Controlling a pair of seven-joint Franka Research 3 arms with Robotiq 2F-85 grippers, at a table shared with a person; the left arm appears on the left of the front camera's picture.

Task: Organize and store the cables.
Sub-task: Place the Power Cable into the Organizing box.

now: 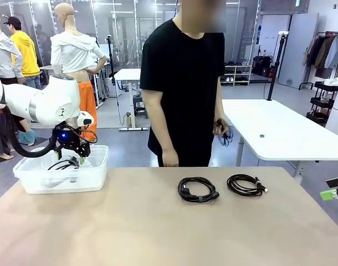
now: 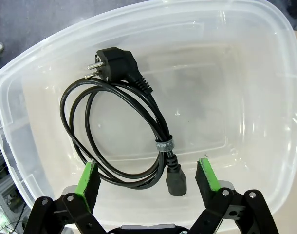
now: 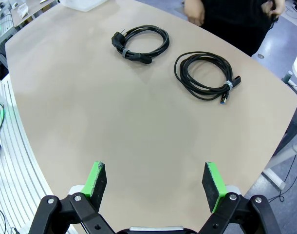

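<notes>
Cable (image 2: 163, 145) lies in bin (image 2: 265, 97) beneath spread left end effector (image 2: 147, 165); right end effector (image 3: 154, 168) spread.

A tan table (image 1: 158, 221) fills the near ground, with a clear plastic bin (image 1: 100, 166) on its far left part. A person in a black T-shirt (image 1: 183, 83) stands at its far edge. Beyond, to the right, a white table (image 1: 280, 133) carries a small dark object (image 1: 262, 135). Farther right are a black trolley (image 1: 324, 102) and a rack of hanging garments (image 1: 324, 50).
</notes>
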